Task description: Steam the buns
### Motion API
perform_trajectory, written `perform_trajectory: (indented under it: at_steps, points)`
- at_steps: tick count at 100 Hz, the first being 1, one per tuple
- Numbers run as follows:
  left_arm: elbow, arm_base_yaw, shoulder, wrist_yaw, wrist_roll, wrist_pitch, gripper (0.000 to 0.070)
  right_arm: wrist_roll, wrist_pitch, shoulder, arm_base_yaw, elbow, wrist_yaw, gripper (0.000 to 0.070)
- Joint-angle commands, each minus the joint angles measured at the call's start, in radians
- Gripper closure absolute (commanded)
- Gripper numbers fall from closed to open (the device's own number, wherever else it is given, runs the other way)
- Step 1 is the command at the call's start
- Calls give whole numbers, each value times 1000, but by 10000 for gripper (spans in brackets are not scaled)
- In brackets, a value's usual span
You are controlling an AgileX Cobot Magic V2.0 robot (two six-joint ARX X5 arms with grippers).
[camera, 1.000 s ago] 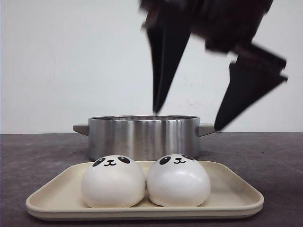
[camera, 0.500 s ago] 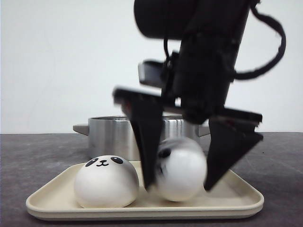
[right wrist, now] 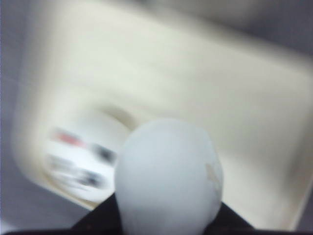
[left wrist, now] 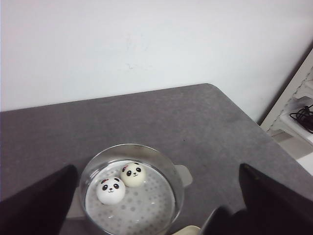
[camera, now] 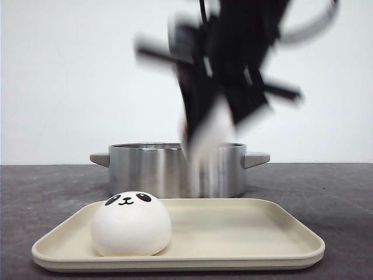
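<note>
Right gripper [camera: 213, 125], motion-blurred, clamped on a white bun [right wrist: 168, 178] and raised clear of the cream tray [camera: 280, 233], in front of the steel steamer pot [camera: 157, 169]. Held bun pale and smeared in the front view, squeezed between the dark fingers in the right wrist view, face not legible. Key relation for the coming move: pot directly behind the tray and just beyond the loaded jaws, so only a short carry toward the far side of the table, then a descent, judged necessary. No long axis to align, the bun being a round dome.

One panda-faced bun [camera: 131, 224] left on the tray, near its left end, face toward the camera. Two more buns [left wrist: 121, 182] lying side by side on the perforated insert [left wrist: 142, 210], toward one side of it, the rest of the insert open for the next drop.

Left gripper [left wrist: 156, 205] held high above the pot, fingers spread wide, nothing between them. Right arm plainly the nearer to the held bun and to the tray.
</note>
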Motion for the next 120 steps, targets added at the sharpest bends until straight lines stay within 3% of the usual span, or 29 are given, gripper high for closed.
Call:
perform_trajectory:
  at_steps: [1, 17, 33, 43, 63, 87, 99, 104, 115, 120]
  points:
    - [20, -6, 8, -8, 19, 10, 63, -67, 21, -23, 13, 77, 26, 688]
    - [20, -6, 18, -8, 25, 17, 63, -221, 60, -31, -31, 251, 133, 688]
    - [20, -6, 32, -8, 25, 24, 63, -278, 163, 18, -127, 306, 132, 691]
    - [19, -6, 40, -8, 25, 22, 63, -282, 171, 72, -205, 306, 113, 691]
    - [19, -6, 43, -7, 25, 25, 63, -282, 172, 230, -314, 306, -18, 691]
    - [19, -6, 58, -7, 24, 13, 63, -281, 169, 382, -347, 306, -119, 690]
    - [19, -6, 70, -7, 25, -7, 63, -282, 166, 409, -343, 306, -118, 680]
    - [19, -6, 77, -7, 25, -17, 63, -281, 172, 414, -342, 306, -114, 606]
    - [19, -6, 94, -7, 27, -32, 63, -281, 175, 418, -340, 306, -108, 252]
    - [19, -6, 101, -7, 28, -33, 63, -281, 173, 418, -340, 306, -97, 172]
